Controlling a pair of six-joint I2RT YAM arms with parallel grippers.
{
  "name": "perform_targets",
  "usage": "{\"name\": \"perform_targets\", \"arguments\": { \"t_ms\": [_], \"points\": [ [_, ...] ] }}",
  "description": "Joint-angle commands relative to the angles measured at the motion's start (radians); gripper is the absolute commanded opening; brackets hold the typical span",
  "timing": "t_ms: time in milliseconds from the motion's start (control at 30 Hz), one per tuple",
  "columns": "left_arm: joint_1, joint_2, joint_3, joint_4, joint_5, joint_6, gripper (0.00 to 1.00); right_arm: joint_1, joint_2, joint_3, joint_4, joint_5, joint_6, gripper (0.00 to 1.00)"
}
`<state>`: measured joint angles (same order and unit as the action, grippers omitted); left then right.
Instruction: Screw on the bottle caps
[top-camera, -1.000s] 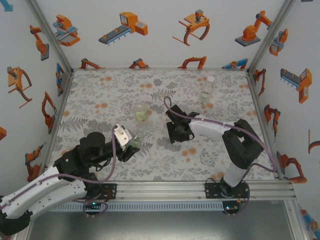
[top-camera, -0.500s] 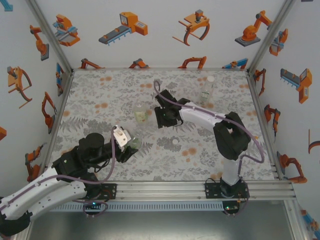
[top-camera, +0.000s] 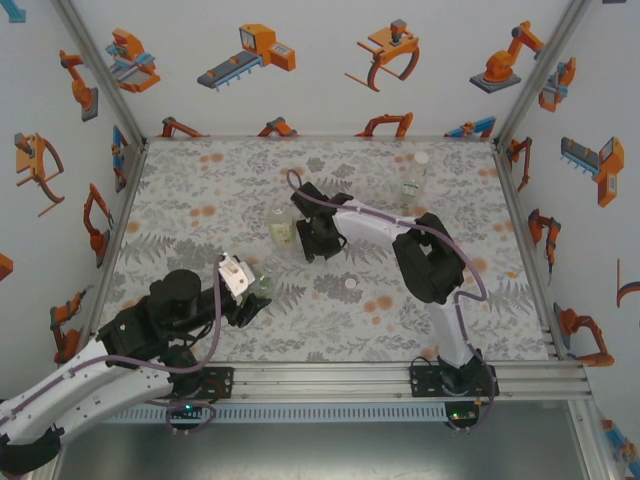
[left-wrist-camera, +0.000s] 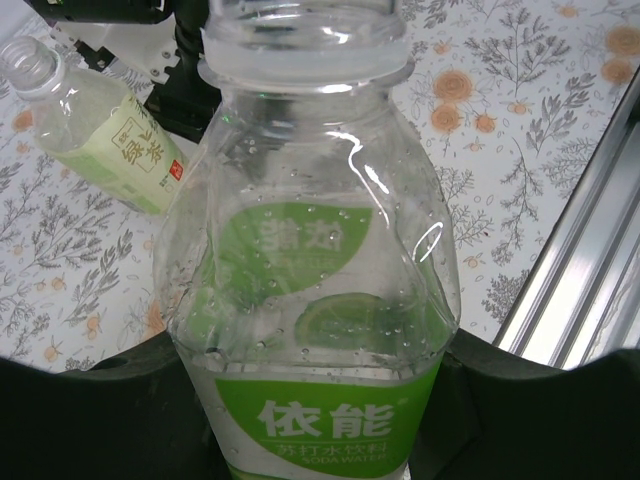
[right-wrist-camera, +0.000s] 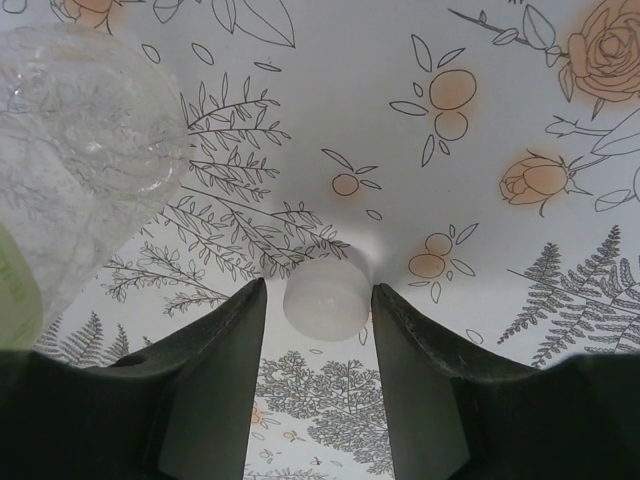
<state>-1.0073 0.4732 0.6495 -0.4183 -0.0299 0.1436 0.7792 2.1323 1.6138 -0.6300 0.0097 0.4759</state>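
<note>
A small white cap (right-wrist-camera: 327, 296) sits right between the two fingers of the right hand (right-wrist-camera: 319, 300). The fingers stand narrowly apart and the cap fills nearly all the gap. Whether they pinch it or only flank it, I cannot tell. The yellowish bottle (top-camera: 282, 228) stands just to the left of that hand, close beside it, with its neck open. A second cap (top-camera: 351, 284) lies loose on the floral mat (top-camera: 200, 200), nearer the arms' bases and apart from both hands. The green bottle (left-wrist-camera: 320, 300) is clenched low on its body by the left hand (left-wrist-camera: 320, 420), toward the front left of the worktop (top-camera: 460, 330). Its neck is open, and small drops cling inside its clear wall above the green label. The colourless bottle (top-camera: 413, 182) stands well apart from the others, near the far right corner, with a white top on it.
</note>
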Motion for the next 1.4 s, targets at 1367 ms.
{"name": "perform_targets", "arguments": {
  "t_ms": [1367],
  "points": [
    [0.003,0.151,0.023,0.108,0.143,0.034,0.00,-0.011,-0.664,-0.332,-0.003,-0.174,-0.198,0.22]
  ]
}}
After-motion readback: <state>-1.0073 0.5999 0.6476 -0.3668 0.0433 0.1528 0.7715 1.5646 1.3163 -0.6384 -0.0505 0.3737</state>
